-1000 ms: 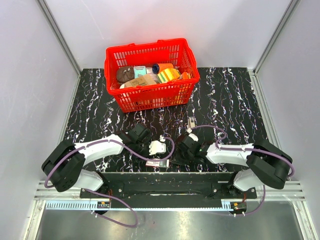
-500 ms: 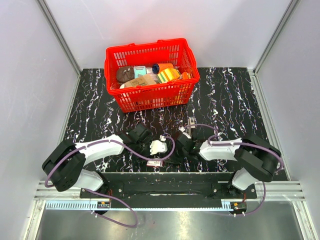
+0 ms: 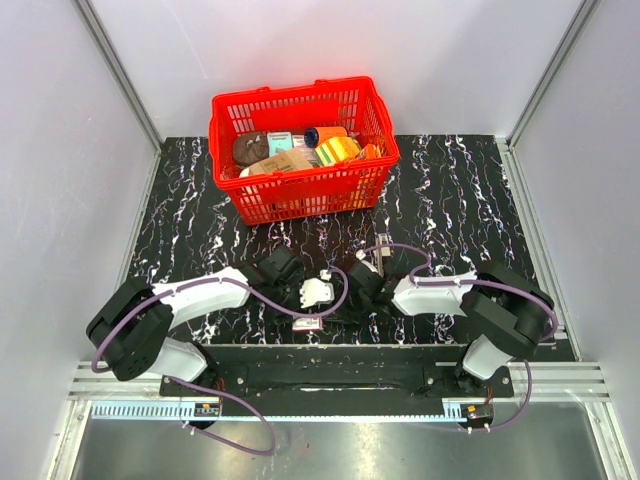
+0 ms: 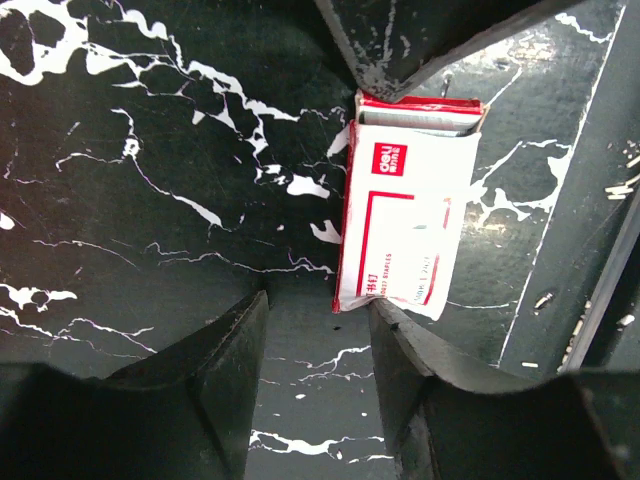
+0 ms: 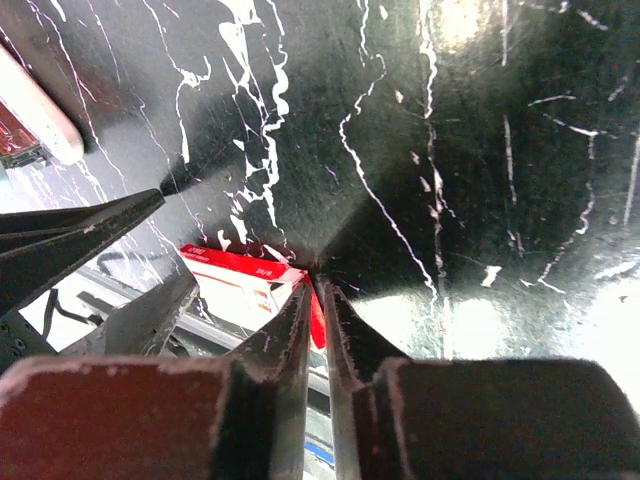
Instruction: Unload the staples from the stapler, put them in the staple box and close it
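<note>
While the stapler (image 3: 381, 246) lies on the black table (image 3: 460, 200) near the right gripper (image 5: 312, 280), that gripper's fingers are pressed together, tips at the white-and-red box (image 4: 405, 215). The left gripper (image 4: 318, 305) hangs over that box with fingers apart. The red basket (image 3: 300, 195) sits far back.

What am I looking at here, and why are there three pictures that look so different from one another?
Two robot arms sit bolted to a marbled black table. One picture looks down from above; the other two come from cameras on each wrist. Beyond the arms stands a red basket of odds and ends. Between the arms lies a white-and-red box, one end open. The left gripper is open near it, holding nothing. The right gripper is shut, its tip at the box's open end.
</note>
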You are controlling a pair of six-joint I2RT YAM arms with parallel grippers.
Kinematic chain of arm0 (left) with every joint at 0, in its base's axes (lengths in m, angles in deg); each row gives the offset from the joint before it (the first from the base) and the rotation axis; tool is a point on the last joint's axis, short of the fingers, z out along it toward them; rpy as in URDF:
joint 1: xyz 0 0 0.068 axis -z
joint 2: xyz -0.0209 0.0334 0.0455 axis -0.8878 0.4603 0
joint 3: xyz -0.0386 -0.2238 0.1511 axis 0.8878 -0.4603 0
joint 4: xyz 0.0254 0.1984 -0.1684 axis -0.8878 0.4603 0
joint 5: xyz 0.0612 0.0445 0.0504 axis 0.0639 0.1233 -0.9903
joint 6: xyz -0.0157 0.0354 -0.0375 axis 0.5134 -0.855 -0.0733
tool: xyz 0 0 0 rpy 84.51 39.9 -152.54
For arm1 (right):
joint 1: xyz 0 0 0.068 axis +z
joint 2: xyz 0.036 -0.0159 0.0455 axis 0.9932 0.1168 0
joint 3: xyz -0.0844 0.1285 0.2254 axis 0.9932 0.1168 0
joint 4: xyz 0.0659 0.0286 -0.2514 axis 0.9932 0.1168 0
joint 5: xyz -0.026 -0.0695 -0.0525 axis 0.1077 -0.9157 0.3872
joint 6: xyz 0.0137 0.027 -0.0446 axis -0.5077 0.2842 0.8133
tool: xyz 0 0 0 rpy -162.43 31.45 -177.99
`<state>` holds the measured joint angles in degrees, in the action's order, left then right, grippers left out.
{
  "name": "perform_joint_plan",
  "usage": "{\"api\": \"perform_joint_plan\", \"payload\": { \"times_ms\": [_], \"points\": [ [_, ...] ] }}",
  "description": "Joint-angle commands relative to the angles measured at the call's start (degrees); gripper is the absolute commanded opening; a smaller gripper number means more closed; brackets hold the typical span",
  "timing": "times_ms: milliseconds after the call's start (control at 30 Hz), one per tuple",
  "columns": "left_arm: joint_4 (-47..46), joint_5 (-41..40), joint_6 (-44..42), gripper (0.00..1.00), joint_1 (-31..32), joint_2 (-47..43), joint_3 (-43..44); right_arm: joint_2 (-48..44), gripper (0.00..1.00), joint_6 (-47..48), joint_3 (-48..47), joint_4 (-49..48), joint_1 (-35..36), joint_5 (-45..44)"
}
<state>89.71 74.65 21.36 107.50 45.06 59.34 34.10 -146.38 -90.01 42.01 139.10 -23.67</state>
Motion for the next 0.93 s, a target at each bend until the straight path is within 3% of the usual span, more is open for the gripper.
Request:
{"api": "perform_joint_plan", "payload": {
  "times_ms": [0,233,367,433,600,633,900],
  "points": [
    [-4.2,-2.8,0.59,0.49,0.71,2.81,1.09,-1.03,0.19,3.45,0.17,6.77,0.18,-2.58],
    [-1.66,-2.98,2.0,0.53,-0.17,2.55,3.73,-6.47,0.36,11.26,-2.28,15.74,0.0,-8.02],
    [3.08,-0.52,2.17,0.57,-2.62,0.7,7.59,-9.73,0.63,15.31,-4.66,19.52,0.0,-10.92],
    [5.72,0.44,2.17,0.72,-3.5,-0.35,10.14,-10.61,0.75,17.59,-6.85,21.01,-0.09,-11.72],
    [12.13,1.86,2.17,0.83,-4.83,-4.48,16.55,-10.35,0.99,22.52,-12.74,25.32,-0.09,-12.86],
    [13.45,1.94,2.17,0.99,-5.0,-5.27,17.87,-10.18,0.99,23.22,-13.62,25.85,-0.09,-12.86],
    [19.44,3.09,2.88,0.99,-8.6,-12.39,22.89,-11.84,0.99,27.18,-19.33,29.89,-0.09,-14.44]
  ]
}}
